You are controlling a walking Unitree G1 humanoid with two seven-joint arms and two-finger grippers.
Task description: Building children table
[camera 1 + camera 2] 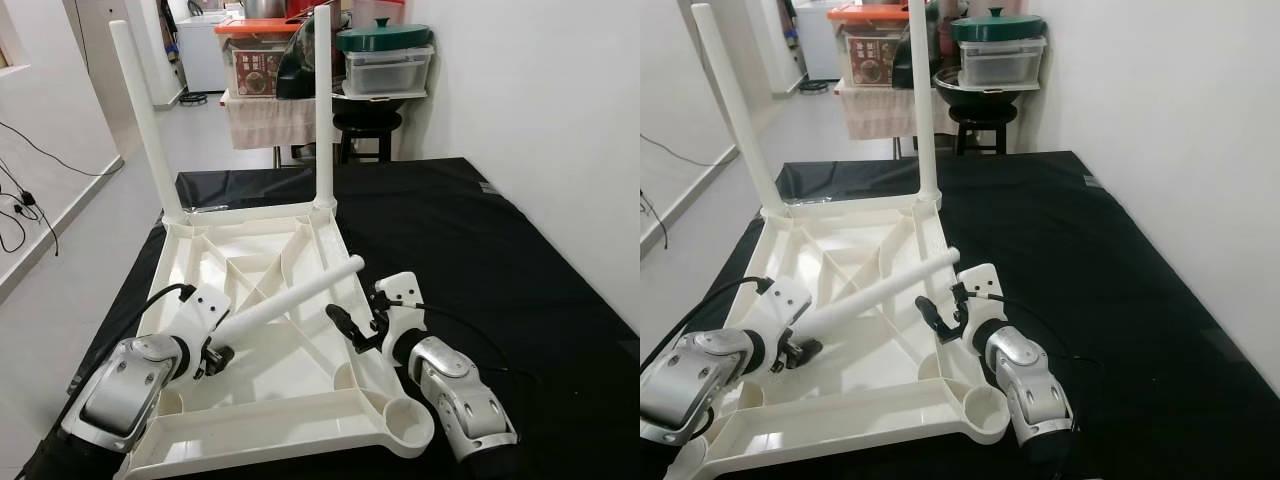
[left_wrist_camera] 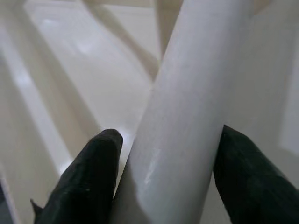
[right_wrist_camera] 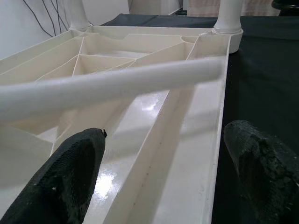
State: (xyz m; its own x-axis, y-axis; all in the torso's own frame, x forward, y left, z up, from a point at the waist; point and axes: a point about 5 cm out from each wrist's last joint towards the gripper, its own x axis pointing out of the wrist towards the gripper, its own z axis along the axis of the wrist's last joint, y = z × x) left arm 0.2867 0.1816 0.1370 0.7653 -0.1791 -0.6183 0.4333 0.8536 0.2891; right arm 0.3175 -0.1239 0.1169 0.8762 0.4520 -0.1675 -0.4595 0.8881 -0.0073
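Now the left end effector (image 1: 215,358) clamps a leg (image 1: 290,298); right end effector (image 1: 357,329) gapes empty. Swing the leg upright over the near-right socket (image 1: 408,417), then press straight.

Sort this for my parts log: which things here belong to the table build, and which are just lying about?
Job:
upturned tabletop
two fitted legs
loose leg, held by the left gripper
right gripper, open beside the tabletop's edge

Lying about:
storage boxes
green lid
stool
black cloth
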